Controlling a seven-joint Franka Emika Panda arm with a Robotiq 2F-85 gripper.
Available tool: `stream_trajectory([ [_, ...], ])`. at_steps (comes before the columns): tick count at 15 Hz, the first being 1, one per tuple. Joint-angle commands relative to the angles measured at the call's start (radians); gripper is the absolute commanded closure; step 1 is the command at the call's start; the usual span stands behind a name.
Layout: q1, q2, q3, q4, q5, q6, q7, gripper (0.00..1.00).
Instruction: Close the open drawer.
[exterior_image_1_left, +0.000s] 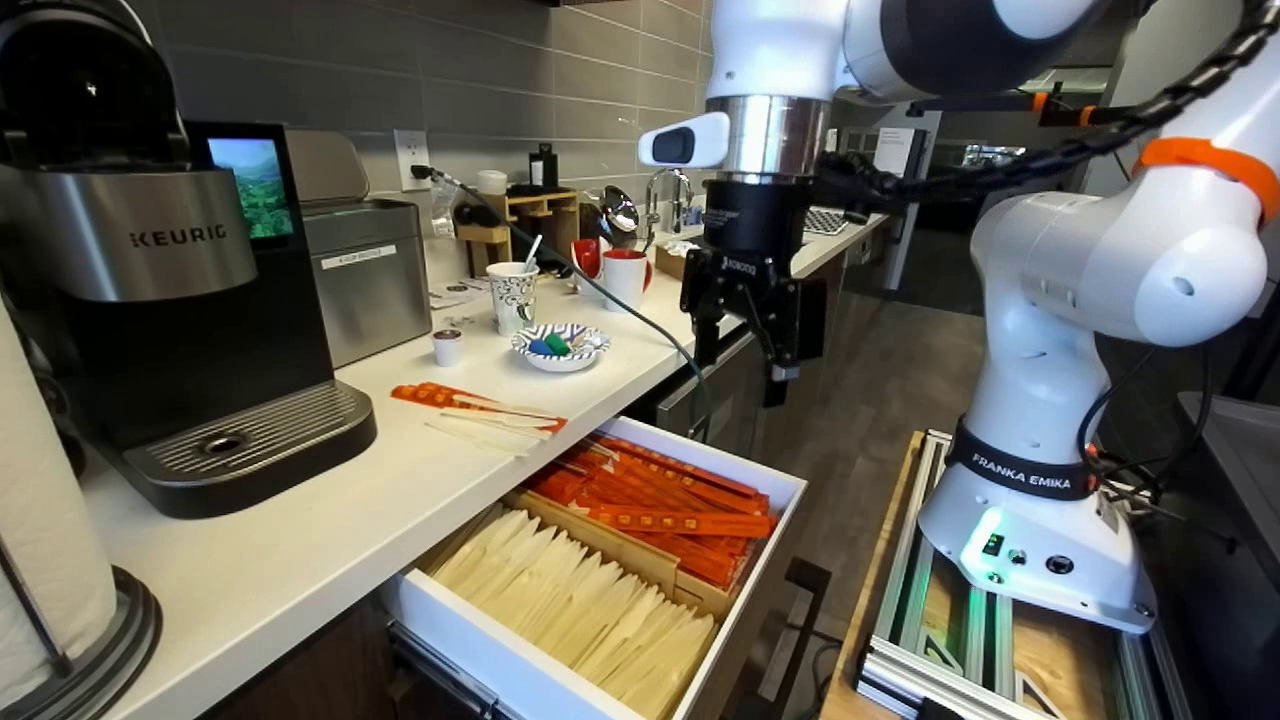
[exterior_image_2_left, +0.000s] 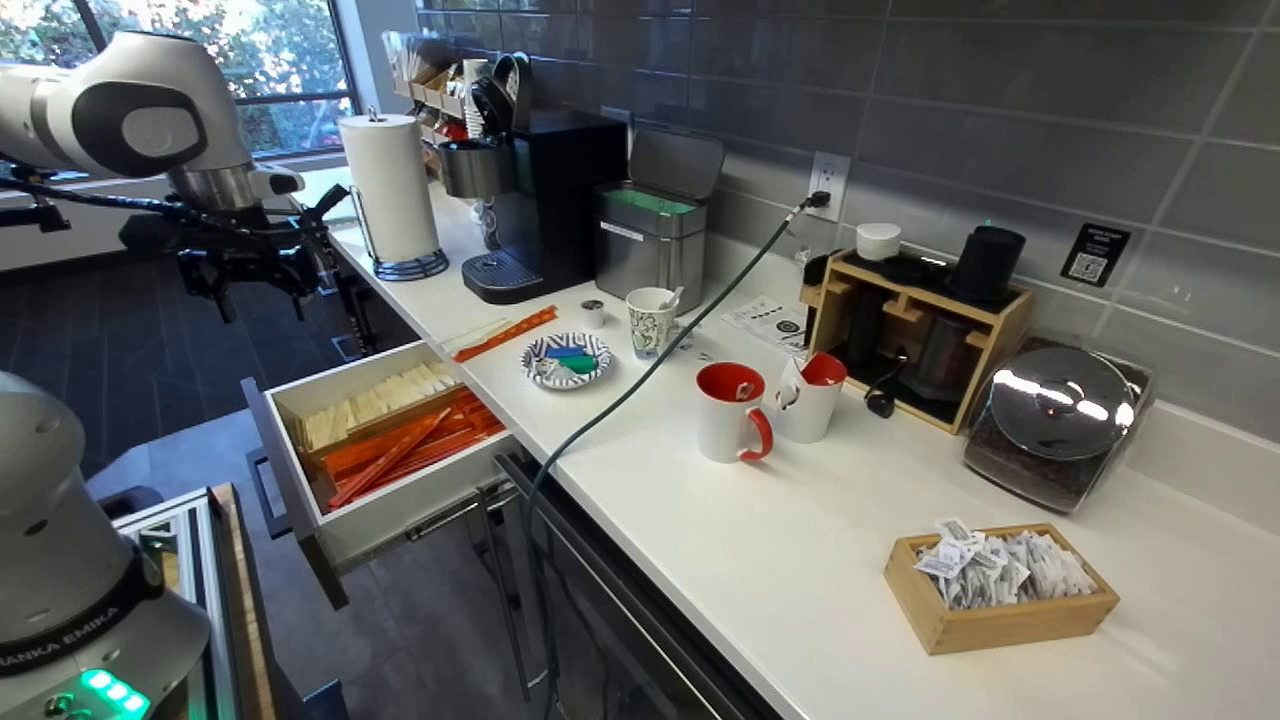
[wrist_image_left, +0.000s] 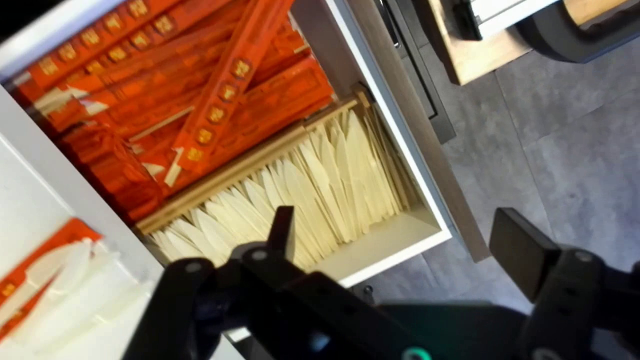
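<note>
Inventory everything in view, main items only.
Drawer: 1, white, dark-fronted, open below counter
Packets: many, orange, drawer and counter
Sticks: many, pale, drawer and counter
Coffee maker: 1, black-silver, counter
Bin: 1, silver, counter
Paper roll: 1, white, counter
Pod: 1, white, counter
Cup: 1, white, counter
Bowl: 1, blue-white, counter
Mugs: 2, white-red, counter
Rack: 1, tan, counter
Box: 1, tan, counter
Cable: 1, dark, across counter
Arm: 1, white, beside drawer
Gripper: 1, black, near drawer

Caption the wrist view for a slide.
Past an open black gripper: an open white-sided drawer of long orange-red packets and pale wooden sticks.
</note>
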Motion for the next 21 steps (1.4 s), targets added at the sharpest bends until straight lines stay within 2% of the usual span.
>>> stream_trajectory([
  [1,0.126,0.115,0.025,0.000,0.061,0.148,-0.086,0.00],
  [5,0.256,0.265,0.004,-0.005,0.063,0.300,-0.215,0.00],
  [7,0.286,0.340,-0.017,-0.007,0.052,0.351,-0.314,0.00],
  [10,0.266,0.436,-0.028,-0.009,0.013,0.344,-0.467,0.00],
  [11,0.259,0.371,0.000,-0.009,0.037,0.330,-0.383,0.00],
  [13,0.245,0.402,0.004,-0.002,0.039,0.330,-0.398,0.00],
  [17,0.249,0.386,0.005,0.002,0.038,0.331,-0.396,0.00],
  [21,0.235,0.490,0.000,0.001,0.050,0.446,-0.432,0.00],
])
